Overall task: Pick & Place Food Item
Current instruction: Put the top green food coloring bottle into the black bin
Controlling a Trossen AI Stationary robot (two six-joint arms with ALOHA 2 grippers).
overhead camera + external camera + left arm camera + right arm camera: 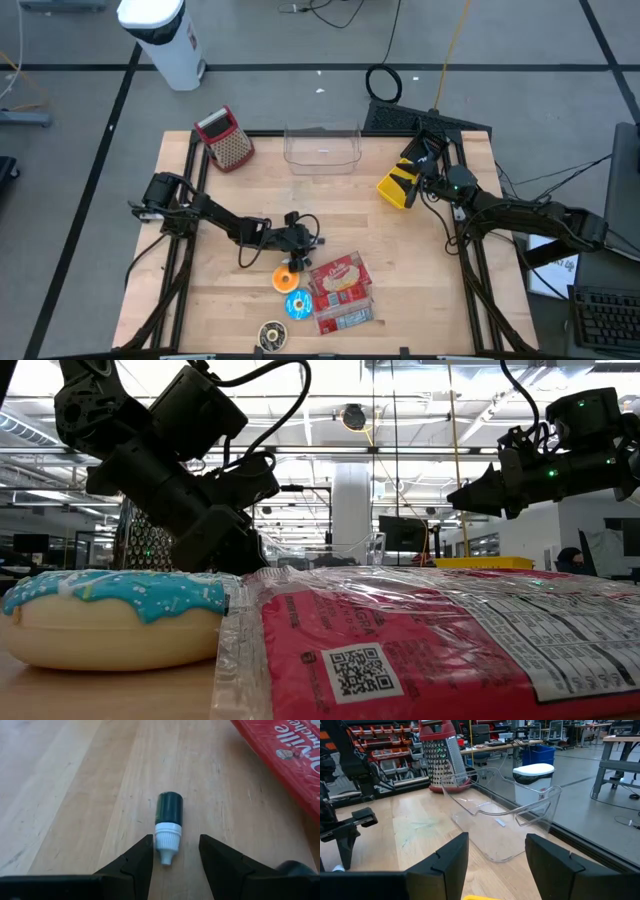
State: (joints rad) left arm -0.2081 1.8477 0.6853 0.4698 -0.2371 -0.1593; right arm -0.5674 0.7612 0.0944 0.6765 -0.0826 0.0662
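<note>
**Small bottle lying between spread gripper fingers**

A wooden surface is seen from above, ringed by grey floor. The left gripper is lowered with its fingers spread; a small dark bottle with a white cap lies between and just ahead of them, untouched. A red food packet lies beside it. The right gripper is held spread above the surface, a clear bin ahead of it.

Two matte black jointed arms trail looping black cables, each ending in wedge-shaped black fingers.
</note>
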